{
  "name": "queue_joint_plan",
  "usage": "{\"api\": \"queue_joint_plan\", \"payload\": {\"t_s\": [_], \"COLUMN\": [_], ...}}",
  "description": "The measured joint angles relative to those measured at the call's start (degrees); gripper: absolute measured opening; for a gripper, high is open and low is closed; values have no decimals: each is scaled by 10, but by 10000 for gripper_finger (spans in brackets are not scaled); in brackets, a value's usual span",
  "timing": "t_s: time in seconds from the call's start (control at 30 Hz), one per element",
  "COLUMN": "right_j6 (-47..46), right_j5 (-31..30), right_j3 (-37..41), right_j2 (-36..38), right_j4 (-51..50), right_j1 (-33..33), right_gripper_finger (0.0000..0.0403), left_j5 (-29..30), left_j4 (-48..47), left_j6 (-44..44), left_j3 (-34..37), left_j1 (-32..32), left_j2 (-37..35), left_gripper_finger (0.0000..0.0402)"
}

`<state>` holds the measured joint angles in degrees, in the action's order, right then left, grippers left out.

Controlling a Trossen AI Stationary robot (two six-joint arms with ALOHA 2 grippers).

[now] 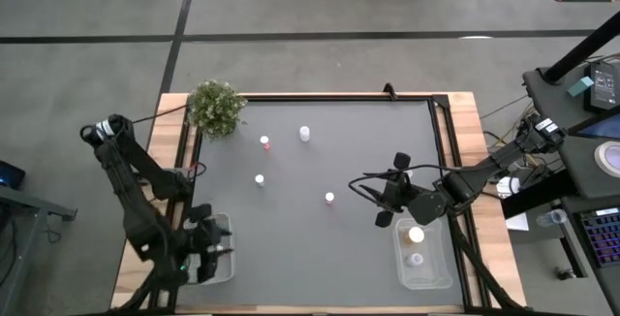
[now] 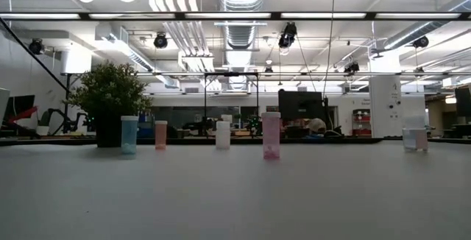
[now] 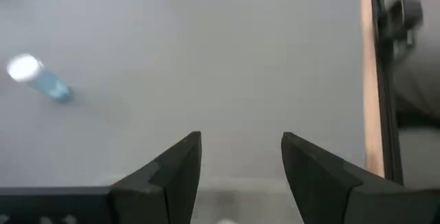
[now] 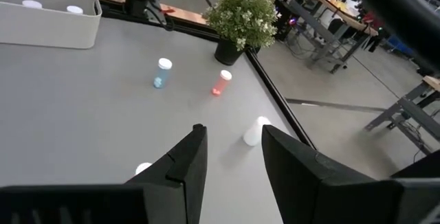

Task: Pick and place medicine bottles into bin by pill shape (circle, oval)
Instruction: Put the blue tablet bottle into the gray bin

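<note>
Four bottles loose mid-table, both arms at the bins near the edges.

The left gripper (image 1: 208, 248) hangs over the left bin (image 1: 225, 227) at 7 o'clock, fingers (image 3: 180, 165) spread, holding nothing. The right gripper (image 1: 380, 198), fingers (image 4: 187, 161) apart and empty, sits at 4 o'clock beside the right bin (image 1: 426, 275). The pink bottle (image 1: 264, 142), white bottle (image 1: 305, 134), blue bottle (image 1: 260, 179) and fourth bottle (image 1: 329, 198) stand well apart around centre; the plant (image 1: 214, 107) fills the 11 o'clock corner of the table (image 1: 320, 258).
</note>
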<state>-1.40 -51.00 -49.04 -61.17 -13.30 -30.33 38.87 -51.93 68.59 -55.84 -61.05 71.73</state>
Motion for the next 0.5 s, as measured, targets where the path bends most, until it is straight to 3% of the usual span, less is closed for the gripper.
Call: {"api": "queue_joint_plan", "payload": {"t_s": [0.17, 0.37, 0.5], "right_j6": [3, -62, -83], "right_j5": [0, 4, 42], "right_j3": [0, 0, 0], "right_j2": [0, 0, 0], "right_j4": [0, 0, -1], "right_j1": [0, 0, 0], "right_gripper_finger": [130, 130, 130], "left_j5": [2, 0, -62], "left_j4": [7, 21, 16], "left_j6": [-88, -236, -303], "left_j3": [-31, -52, -37], "left_j1": [92, 203, 275], "left_j2": [-15, -32, -55], "left_gripper_finger": [183, 183, 183]}}
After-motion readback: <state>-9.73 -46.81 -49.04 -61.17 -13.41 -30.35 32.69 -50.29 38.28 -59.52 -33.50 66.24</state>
